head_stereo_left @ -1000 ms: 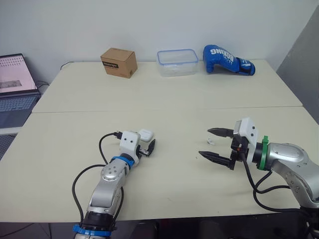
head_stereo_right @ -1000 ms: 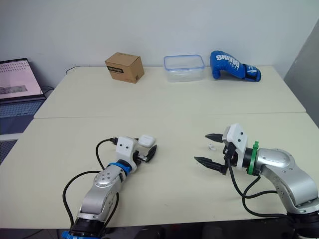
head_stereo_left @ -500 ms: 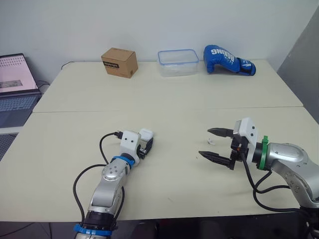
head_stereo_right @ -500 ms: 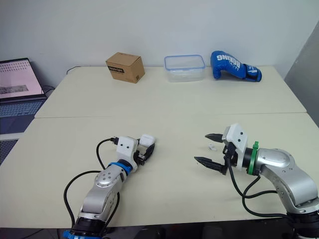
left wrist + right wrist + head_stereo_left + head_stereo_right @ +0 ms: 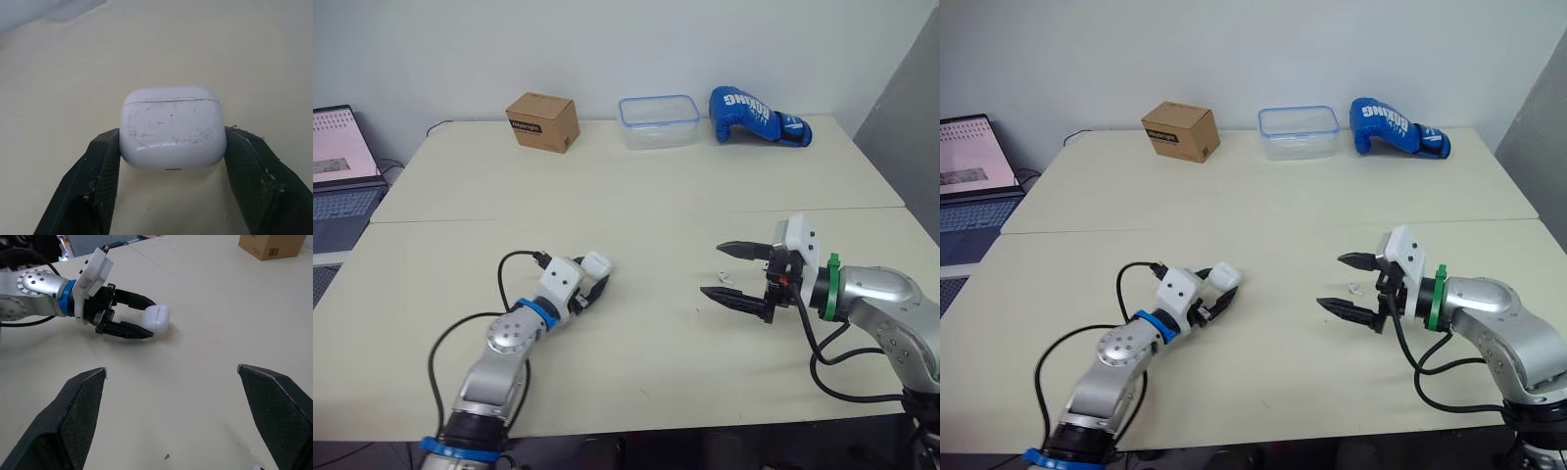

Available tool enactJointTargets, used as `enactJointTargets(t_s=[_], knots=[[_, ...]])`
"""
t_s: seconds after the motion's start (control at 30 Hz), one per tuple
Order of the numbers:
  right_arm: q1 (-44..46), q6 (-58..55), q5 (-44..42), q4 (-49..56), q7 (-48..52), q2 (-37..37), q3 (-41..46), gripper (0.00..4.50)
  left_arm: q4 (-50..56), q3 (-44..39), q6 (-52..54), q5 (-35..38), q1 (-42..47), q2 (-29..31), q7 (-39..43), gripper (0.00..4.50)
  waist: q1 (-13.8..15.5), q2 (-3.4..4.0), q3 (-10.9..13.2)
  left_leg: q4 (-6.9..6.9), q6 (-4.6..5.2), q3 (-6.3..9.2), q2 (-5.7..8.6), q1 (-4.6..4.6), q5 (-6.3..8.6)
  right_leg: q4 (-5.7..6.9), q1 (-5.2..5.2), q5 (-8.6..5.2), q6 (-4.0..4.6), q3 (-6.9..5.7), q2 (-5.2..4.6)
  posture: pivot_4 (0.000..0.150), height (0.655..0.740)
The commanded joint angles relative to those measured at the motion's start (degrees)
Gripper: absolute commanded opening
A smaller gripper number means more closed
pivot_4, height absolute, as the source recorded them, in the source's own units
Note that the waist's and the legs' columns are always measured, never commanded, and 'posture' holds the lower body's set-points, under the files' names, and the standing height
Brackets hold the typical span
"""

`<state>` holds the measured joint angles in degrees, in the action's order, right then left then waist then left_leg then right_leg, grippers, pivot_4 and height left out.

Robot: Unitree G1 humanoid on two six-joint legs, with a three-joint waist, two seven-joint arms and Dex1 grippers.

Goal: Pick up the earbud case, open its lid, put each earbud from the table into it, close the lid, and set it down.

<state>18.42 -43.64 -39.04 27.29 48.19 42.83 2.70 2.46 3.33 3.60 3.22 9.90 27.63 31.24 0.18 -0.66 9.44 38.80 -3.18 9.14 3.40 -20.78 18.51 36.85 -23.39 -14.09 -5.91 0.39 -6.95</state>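
Head view: the left tool (image 5: 594, 282), lower left of centre, is clamped on the white earbud case (image 5: 595, 263). The right tool (image 5: 712, 269), right of centre, gapes wide and empty, with one earbud (image 5: 725, 278) on the table (image 5: 636, 196) beside it. 
Left wrist view: the case lid is shut, and both fingers (image 5: 100, 164) press its sides. 
Right wrist view: the case sits upper centre, gripped.
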Motion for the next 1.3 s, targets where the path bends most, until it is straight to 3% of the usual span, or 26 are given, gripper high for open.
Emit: enactJointTargets(t_s=[0.03, 0.23, 0.63, 1.3], knots=[[3.5, -8.9, -8.8, 1.6, -2.7, -0.4, 2.9, 4.50, 2.3, -1.5, -6.5, 1.6, 3.9, 4.6, 6.8, 2.77, 0.0, 0.01, 0.0, 0.00, 0.00, 0.00, 0.00, -0.01, 0.00, 0.00, 0.00, 0.00, 0.00, 0.00, -0.01, 0.150, 0.7307], [9.4, -21.1, -19.1, -3.9, -7.9, -2.7, 4.8, 4.50, 1.4, -1.2, -12.3, 4.8, 11.8, 9.1, 16.3, 2.77, -0.2, -0.02, 0.0, 0.00, 0.01, 0.00, 0.00, -0.03, 0.01, -0.03, -0.01, 0.00, 0.01, 0.00, 0.00, 0.150, 0.7307], [21.9, -37.7, -29.8, -17.1, -22.2, -12.3, 7.1, 4.50, -3.2, 3.6, -23.0, 4.5, 20.1, 6.6, 24.3, 2.77, -0.5, 0.00, 0.0, 0.00, 0.01, -0.01, 0.00, -0.08, 0.00, 0.03, -0.12, 0.01, 0.01, 0.01, 0.01, 0.150, 0.7307], [25.1, -44.5, -44.3, -22.1, -36.1, -19.5, 8.6, 4.50, 4.6, 5.5, -22.1, 5.4, 18.7, 5.8, 26.8, 2.77, -1.5, 0.02, 0.1, 0.00, 0.01, 0.00, 0.00, -0.11, -0.01, 0.06, -0.17, 0.01, 0.01, 0.03, 0.02, 0.150, 0.7307]])
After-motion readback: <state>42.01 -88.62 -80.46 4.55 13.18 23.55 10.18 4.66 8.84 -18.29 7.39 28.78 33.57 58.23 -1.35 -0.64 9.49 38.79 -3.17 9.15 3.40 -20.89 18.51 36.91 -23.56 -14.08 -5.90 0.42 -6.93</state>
